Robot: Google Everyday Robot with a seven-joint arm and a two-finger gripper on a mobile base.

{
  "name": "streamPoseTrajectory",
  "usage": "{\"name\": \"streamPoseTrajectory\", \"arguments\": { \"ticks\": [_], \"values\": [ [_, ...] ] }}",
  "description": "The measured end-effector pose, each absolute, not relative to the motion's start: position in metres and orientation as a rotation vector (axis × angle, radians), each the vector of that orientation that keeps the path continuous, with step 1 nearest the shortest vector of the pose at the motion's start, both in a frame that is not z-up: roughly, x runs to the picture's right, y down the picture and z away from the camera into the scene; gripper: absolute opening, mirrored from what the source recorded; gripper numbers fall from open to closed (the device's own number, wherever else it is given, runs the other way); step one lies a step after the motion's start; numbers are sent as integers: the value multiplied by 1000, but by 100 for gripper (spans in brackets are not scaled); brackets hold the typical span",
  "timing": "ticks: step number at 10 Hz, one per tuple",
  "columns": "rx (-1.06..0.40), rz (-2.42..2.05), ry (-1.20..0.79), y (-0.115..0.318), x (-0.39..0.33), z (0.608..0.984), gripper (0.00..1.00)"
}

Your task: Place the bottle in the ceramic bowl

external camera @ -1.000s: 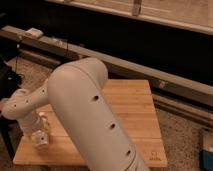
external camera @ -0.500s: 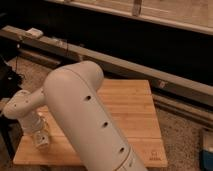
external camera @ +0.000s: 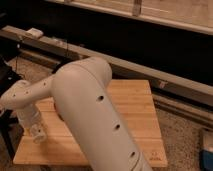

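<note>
My white arm [external camera: 95,115] fills the middle of the camera view and hides much of the wooden table [external camera: 135,107]. It bends back to the left, and my gripper [external camera: 35,133] hangs low over the table's left front part. A pale shape at the gripper may be the bottle, but I cannot tell it from the gripper's own parts. The ceramic bowl does not show clearly. A small dark patch [external camera: 58,116] at the arm's left edge may be part of it.
The table's right half is bare wood, with a small mark near its front right corner [external camera: 156,156]. A dark wall with a long grey ledge [external camera: 150,70] runs behind. A dark object [external camera: 6,75] stands at the far left, and speckled floor [external camera: 185,135] lies to the right.
The forearm and gripper have shifted slightly at the left front of the table. The upper arm and elbow have also moved to the right.
</note>
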State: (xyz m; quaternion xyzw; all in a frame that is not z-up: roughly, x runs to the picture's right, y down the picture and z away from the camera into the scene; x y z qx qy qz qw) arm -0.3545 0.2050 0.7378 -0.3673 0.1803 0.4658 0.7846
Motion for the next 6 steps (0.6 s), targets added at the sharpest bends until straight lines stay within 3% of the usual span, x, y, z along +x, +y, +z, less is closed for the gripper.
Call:
{"name": "streamPoseTrajectory", "arguments": {
  "ticks": [3,6],
  "values": [
    [-785,1034,328,139,-340,702,0],
    [-752,1087,344,85,-304,712,0]
  ]
}}
